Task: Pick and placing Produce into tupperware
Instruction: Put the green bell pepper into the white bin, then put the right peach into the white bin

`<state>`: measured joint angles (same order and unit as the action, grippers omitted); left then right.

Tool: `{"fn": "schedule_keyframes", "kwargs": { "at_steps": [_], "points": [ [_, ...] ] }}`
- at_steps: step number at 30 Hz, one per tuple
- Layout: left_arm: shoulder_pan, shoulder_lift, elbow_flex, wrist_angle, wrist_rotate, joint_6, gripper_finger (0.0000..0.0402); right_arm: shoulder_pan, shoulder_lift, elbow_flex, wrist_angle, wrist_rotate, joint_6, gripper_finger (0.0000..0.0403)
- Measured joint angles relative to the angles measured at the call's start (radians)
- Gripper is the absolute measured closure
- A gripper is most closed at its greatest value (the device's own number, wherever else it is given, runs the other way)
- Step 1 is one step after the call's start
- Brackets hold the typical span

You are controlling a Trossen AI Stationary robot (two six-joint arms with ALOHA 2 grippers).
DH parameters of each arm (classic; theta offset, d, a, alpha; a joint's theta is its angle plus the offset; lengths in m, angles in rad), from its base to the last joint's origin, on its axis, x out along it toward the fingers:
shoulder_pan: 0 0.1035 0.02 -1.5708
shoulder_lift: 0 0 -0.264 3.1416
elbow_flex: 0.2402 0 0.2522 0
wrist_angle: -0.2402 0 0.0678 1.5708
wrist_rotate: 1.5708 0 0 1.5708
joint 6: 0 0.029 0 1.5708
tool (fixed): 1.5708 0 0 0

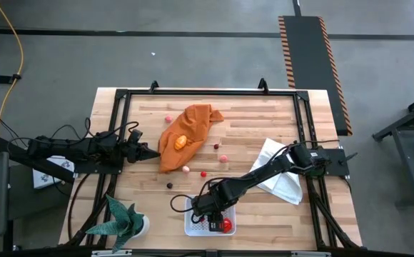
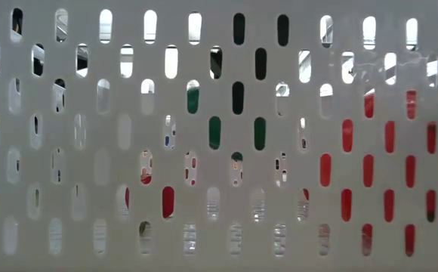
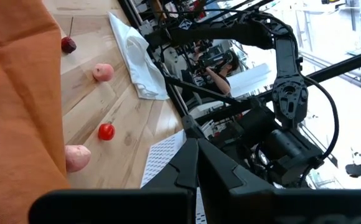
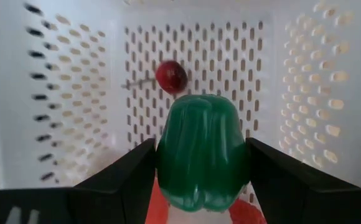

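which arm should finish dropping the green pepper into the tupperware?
Right. Its gripper is shut on the green pepper directly over the tupperware. The left gripper sits empty by the orange cloth, away from it.

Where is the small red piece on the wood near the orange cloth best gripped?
Across its round middle, coming straight down from above. The red piece looks ball-shaped and lies alone on bare wood, clear of the orange cloth and the nearest pink piece, so the jaws likely fit on both sides.
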<state>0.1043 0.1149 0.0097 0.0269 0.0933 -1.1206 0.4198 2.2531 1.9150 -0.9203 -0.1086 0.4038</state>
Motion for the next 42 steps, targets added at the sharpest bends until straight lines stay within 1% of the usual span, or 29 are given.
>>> {"fn": "schedule_keyframes", "kwargs": {
  "at_steps": [13,27,36,42],
  "points": [
    [0.000,0.000,0.000,0.000,0.000,0.000,0.0401,0.002,0.020,-0.001,0.006,-0.006,0.009,0.0183],
    [0.000,0.000,0.000,0.000,0.000,0.000,0.0401,0.002,0.019,-0.001,0.028,-0.007,0.015,0.0146],
    [0.000,0.000,0.000,0.000,0.000,0.000,0.0401,0.002,0.019,-0.001,0.028,-0.007,0.015,0.0143],
    [0.000,0.000,0.000,0.000,0.000,0.000,0.0401,-0.006,0.019,0.059,0.007,-0.014,0.015,0.0143]
  ]
}}
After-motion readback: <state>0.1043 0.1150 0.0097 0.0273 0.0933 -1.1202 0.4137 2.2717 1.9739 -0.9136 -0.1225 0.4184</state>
